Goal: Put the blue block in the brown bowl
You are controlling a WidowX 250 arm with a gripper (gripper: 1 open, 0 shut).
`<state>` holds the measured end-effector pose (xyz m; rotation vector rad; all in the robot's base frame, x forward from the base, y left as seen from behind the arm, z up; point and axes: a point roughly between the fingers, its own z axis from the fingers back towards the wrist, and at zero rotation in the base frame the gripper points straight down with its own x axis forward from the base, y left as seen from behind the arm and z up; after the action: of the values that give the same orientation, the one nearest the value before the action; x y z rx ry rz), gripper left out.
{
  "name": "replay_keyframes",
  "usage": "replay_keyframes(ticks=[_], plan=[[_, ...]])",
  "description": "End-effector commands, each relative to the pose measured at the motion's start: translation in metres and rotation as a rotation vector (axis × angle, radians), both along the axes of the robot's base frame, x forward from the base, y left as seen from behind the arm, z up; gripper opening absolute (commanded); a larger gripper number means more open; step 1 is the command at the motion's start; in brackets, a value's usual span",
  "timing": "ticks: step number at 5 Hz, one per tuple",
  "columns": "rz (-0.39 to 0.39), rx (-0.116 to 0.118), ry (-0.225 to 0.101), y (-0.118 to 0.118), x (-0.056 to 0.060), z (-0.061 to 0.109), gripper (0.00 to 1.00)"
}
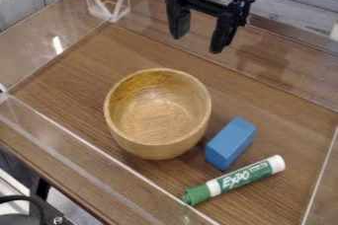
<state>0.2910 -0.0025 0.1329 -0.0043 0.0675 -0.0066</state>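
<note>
1. While the gripper (201,34) hangs near the top of the view, the block (230,143) lies well apart from it, lower in the picture and slightly to the right.
2. The block rests on the wooden table (278,91), just beside the bowl (158,112) on the bowl's right; whether the two touch cannot be told from this angle.
3. Nothing is between the fingers: the gripper's two dark fingers (176,20) stand wide apart with bare table showing between them.
4. The fingers point down toward the table, and their tips stay clear of the surface.
5. The bowl sits near the middle of the table, upright, its hollow holding nothing, and it lies between the gripper above and the marker (234,180) below in the picture.
6. The marker, green and white with "EXPO" printed on it, lies flat and slanted close below the block, not touching it.
7. The arm's black body rises out of the frame at the top edge, so only the hand and fingers show.
8. Clear plastic walls (53,41) ring the table, with a small clear bracket (109,5) at the far left corner.
</note>
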Motion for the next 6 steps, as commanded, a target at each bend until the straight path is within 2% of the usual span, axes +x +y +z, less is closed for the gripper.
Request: replay_keyframes(ticks=[1,6], plan=[[0.0,-0.004,-0.004,0.001,0.003,-0.001,1.0],[-0.04,-0.051,-0.058,0.006,0.01,0.019,1.0]])
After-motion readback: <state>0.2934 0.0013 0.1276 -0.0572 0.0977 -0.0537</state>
